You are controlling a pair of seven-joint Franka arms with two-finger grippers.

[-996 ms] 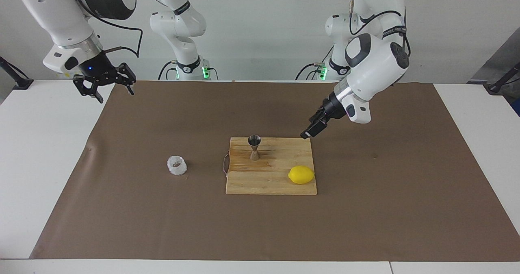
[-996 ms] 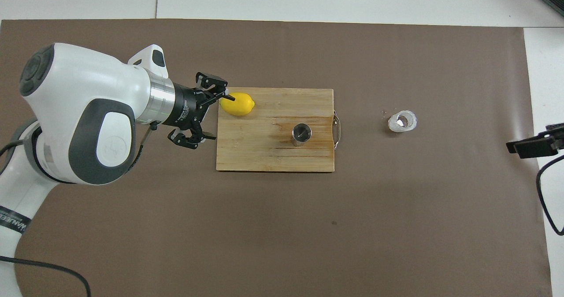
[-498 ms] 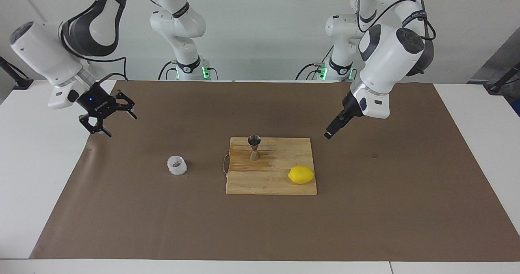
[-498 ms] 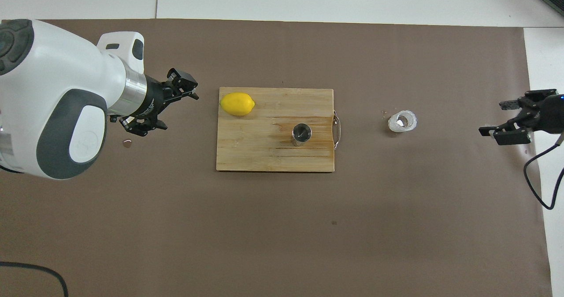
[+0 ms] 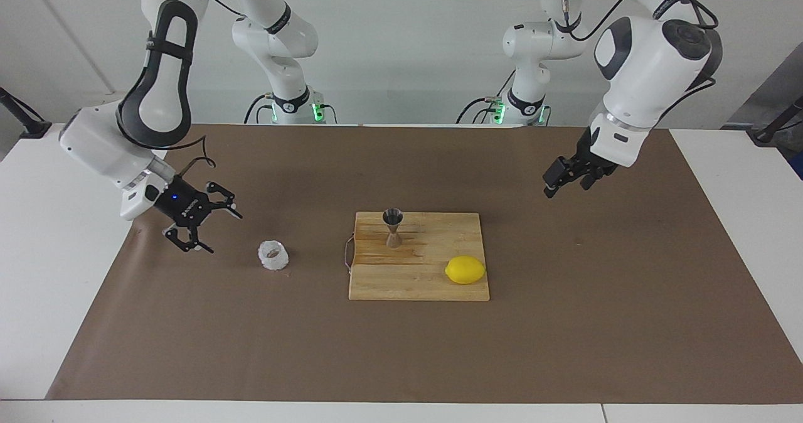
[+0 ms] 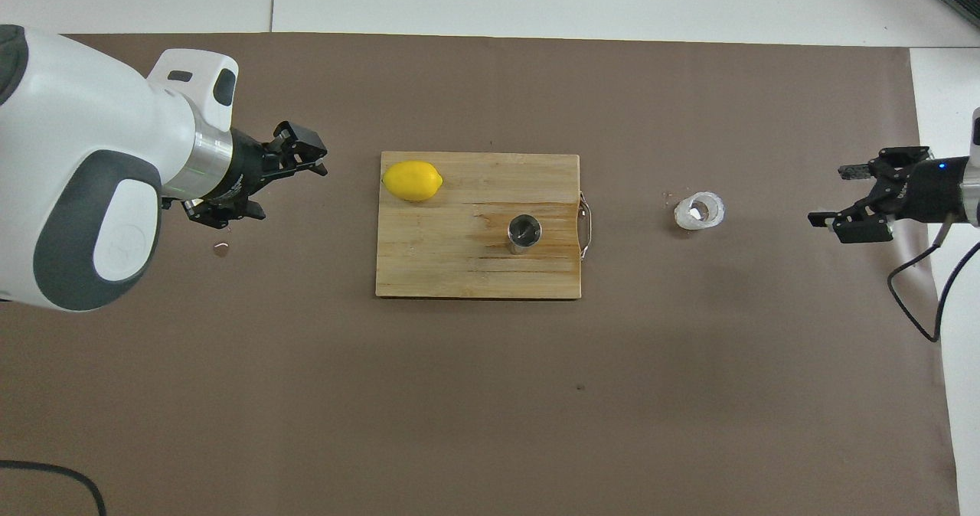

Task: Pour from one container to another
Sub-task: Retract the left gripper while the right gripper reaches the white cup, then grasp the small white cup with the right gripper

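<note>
A: Facing view: the clear cup (image 5: pixel 273 255) is seen on the brown mat (image 5: pixel 564 335), just beside the spread-fingered, empty right gripper (image 5: pixel 212 225), nothing between them.

B: Overhead: the jigger (image 6: pixel 524 233) is found upright on the cutting board (image 6: pixel 459 271) with a lemon (image 6: pixel 412 181); the left gripper (image 6: pixel 287 187), opened and empty, is held over the mat.

On the worktop (image 5: pixel 94 297) the board (image 5: pixel 426 285) carries the jigger (image 5: pixel 393 227), nearer the robots than the lemon (image 5: pixel 465 270), while the cup (image 5: pixel 273 255) sits toward the right arm's end.

High facing view, steep overhead, shared table (image 5: pixel 37 235)
</note>
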